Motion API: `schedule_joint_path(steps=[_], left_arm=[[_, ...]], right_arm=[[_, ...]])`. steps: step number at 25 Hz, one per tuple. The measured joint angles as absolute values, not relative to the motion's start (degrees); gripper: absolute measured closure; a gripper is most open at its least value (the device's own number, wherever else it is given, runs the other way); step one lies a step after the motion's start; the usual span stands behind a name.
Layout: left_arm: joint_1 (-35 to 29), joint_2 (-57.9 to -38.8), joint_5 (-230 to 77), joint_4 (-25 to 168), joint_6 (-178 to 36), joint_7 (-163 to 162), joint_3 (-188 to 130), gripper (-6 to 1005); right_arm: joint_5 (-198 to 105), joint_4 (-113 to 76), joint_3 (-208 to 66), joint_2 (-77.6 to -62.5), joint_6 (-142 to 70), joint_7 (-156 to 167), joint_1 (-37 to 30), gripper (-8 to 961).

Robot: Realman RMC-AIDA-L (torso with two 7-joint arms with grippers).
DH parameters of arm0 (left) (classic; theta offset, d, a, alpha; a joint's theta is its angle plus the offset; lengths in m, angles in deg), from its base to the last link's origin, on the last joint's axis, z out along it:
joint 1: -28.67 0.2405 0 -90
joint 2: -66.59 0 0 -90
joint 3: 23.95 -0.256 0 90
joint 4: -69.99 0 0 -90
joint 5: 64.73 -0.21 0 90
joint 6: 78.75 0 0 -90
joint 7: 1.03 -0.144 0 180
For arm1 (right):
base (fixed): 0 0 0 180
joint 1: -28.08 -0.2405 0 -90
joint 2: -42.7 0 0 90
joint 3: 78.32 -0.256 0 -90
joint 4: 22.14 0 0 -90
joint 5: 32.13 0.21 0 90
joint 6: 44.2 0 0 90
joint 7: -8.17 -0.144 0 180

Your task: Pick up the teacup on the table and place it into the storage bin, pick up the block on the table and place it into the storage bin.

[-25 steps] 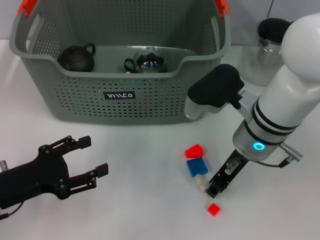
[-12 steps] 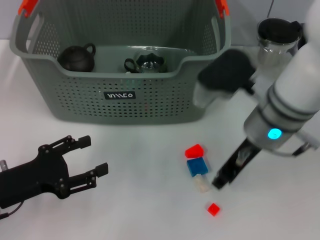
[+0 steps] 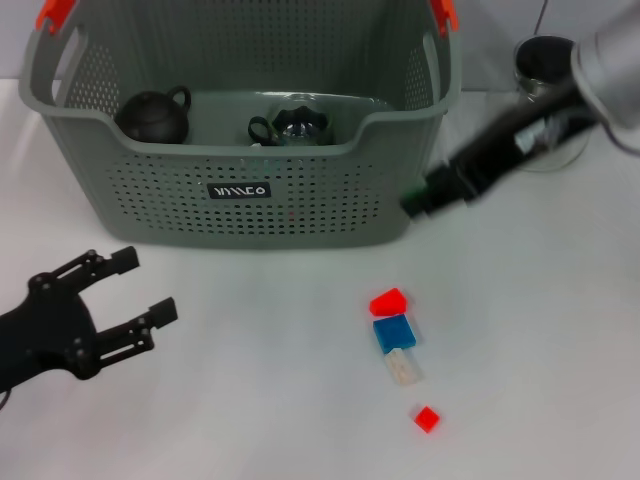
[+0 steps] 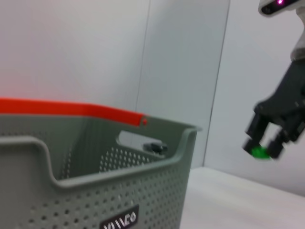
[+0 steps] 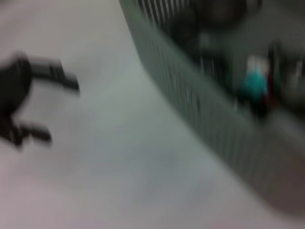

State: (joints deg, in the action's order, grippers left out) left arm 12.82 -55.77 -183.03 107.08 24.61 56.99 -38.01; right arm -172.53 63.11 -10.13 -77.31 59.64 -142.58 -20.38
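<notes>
White table (image 3: 250, 400). Right gripper (image 3: 425, 195) jaws pinch small green block (image 4: 259, 151) beside storage bin (image 3: 240, 190) wall, not in yet. Two dark teapots inside bin. Left gripper (image 3: 120, 300) jaws wide, empty, far from blocks (image 3: 395, 333) left on table.

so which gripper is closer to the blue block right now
Right. The right gripper is raised by the storage bin corner; the left gripper sits far across the table.

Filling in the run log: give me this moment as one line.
right gripper: holding green block, raised beside storage bin | left gripper: open, idle above table | red, blue blocks on table
</notes>
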Motion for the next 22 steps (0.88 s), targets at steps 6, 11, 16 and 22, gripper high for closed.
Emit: schedule_joint_path(steps=[6,11,16,22], left_arm=[[13.2,-55.63,-183.0,107.2,26.4,56.8,-35.7,177],[12.9,-55.80,-183.1,106.9,26.5,56.7,-35.9,176],[13.1,-56.13,-183.1,106.9,26.6,56.7,-35.7,176],[13.1,-56.18,-183.0,106.9,26.6,56.8,-35.6,176]], right_arm=[[-166.1,63.6,-14.3,-77.52,47.2,-140.4,-23.0,508],[-165.6,58.0,-8.1,-77.69,27.4,-140.2,-23.6,508],[-164.7,41.8,-1.1,-77.75,7.3,-138.6,-27.5,508],[-163.2,17.5,0.1,-77.48,-3.4,-135.1,-37.9,509]])
